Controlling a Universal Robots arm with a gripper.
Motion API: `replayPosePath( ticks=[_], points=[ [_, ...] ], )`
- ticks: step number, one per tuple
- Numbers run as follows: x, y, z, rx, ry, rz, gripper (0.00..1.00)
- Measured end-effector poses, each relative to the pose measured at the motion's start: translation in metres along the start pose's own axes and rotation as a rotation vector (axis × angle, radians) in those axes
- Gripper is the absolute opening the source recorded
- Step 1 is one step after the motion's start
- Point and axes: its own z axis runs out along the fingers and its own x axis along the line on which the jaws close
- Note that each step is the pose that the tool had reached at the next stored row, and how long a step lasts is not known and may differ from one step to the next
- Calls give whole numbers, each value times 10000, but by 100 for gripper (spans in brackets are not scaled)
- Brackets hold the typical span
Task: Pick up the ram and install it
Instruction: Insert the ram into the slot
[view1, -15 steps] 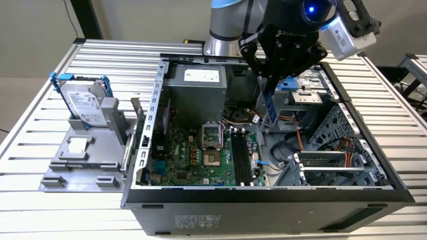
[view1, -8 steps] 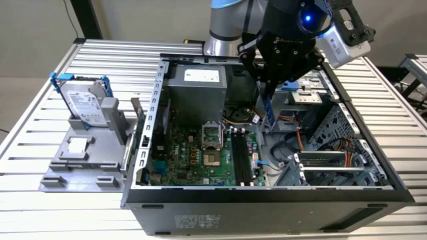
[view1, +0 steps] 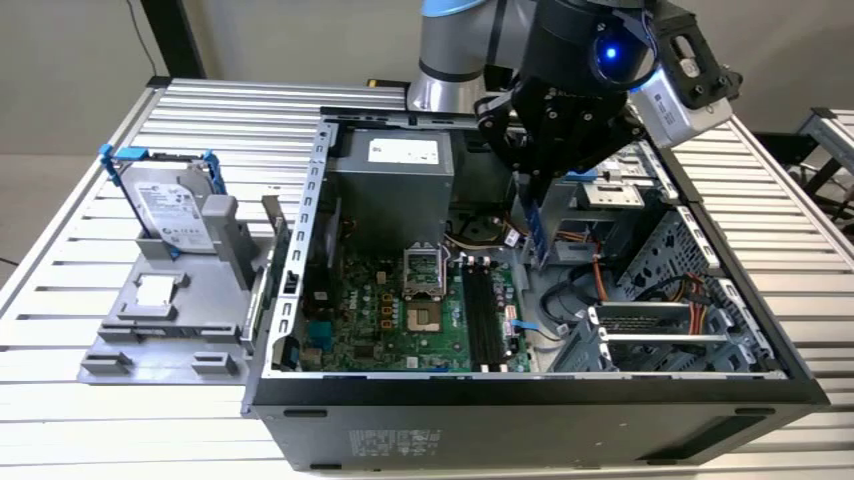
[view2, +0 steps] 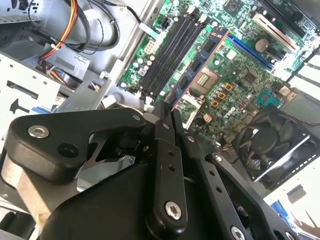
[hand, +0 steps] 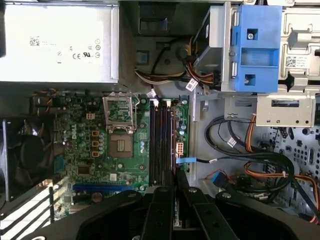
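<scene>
**Surface and room.** A table (view1: 80, 250) of ribbed, silvery metal slats stands on a pale floor. A second slatted table (view1: 830, 135) shows at the exterior view's far right.

**Materials and shapes, from the exterior view's left to its right.**
- A silver hard drive (view1: 171, 205) in a blue frame stands upright in a grey plastic stand (view1: 160, 330).
- Beside it lies an open black and grey steel computer case (view1: 534, 410).
- Inside the case are a boxy grey power supply (view1: 394, 170) at the far side and a green motherboard (view1: 400, 320).
- Long black slots (view1: 483, 318) run along the motherboard's right edge.
- Orange and black cables (view1: 607, 285) loop next to a perforated drive cage (view1: 667, 330).

**Jaws.** The black gripper (view1: 523, 185) hangs inside the case, above the slots and apart from them. In both wrist views its fingers (hand: 161, 210) lie almost together, pinching a thin edge that appears to be the ram (view1: 529, 228). The ram is a dark-blue stick held upright, pointing down toward the motherboard.
</scene>
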Motion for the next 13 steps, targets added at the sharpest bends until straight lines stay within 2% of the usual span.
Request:
replayPosePath(
  ticks=[13],
  points=[
    [-32,2,126,2,1,0,0]
  ],
)
